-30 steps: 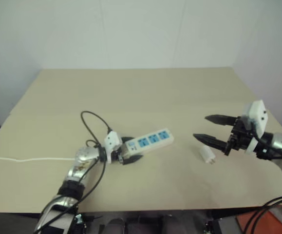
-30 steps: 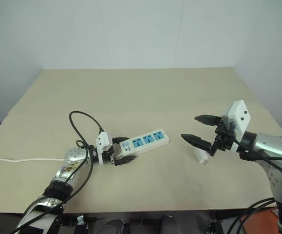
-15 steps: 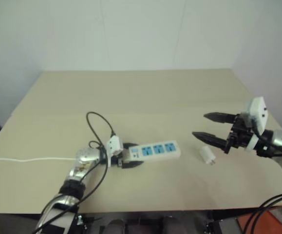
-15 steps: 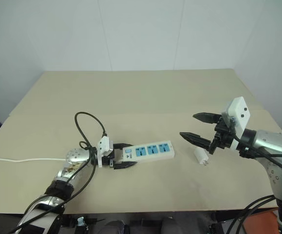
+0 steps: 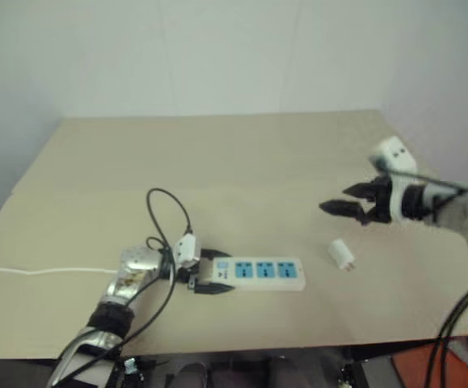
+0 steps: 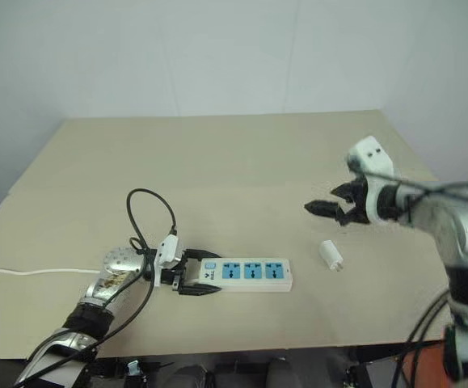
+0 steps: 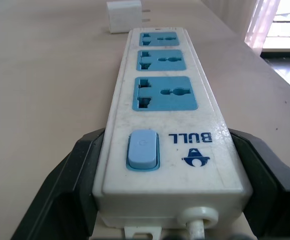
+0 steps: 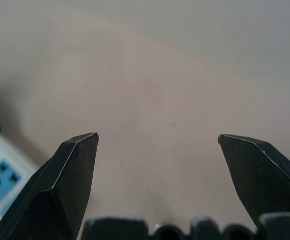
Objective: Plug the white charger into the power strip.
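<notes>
Since the earlier frame the power strip (image 6: 246, 273) has swung from a slant to lie roughly parallel to the table's near edge, and the right gripper (image 6: 324, 212) has risen off the charger's level and turned. Head views: the left gripper (image 6: 191, 275) pinches the strip's switch end, one black finger on each long side; the strip lies near the near edge, about the middle, its thin white cord (image 6: 40, 272) trailing toward the left edge. The white charger (image 6: 330, 255) lies on its side on the table (image 6: 242, 153), just beyond the strip's free end, nearer the right edge. The right gripper hangs above the table behind the charger, fingers spread, touching nothing. Left wrist view: both fingers press the strip's sides at the blue switch (image 7: 143, 149); three blue socket faces run away from it, and the charger stands past the far end. Right wrist view: two fingers wide apart over bare table, the strip at one corner
</notes>
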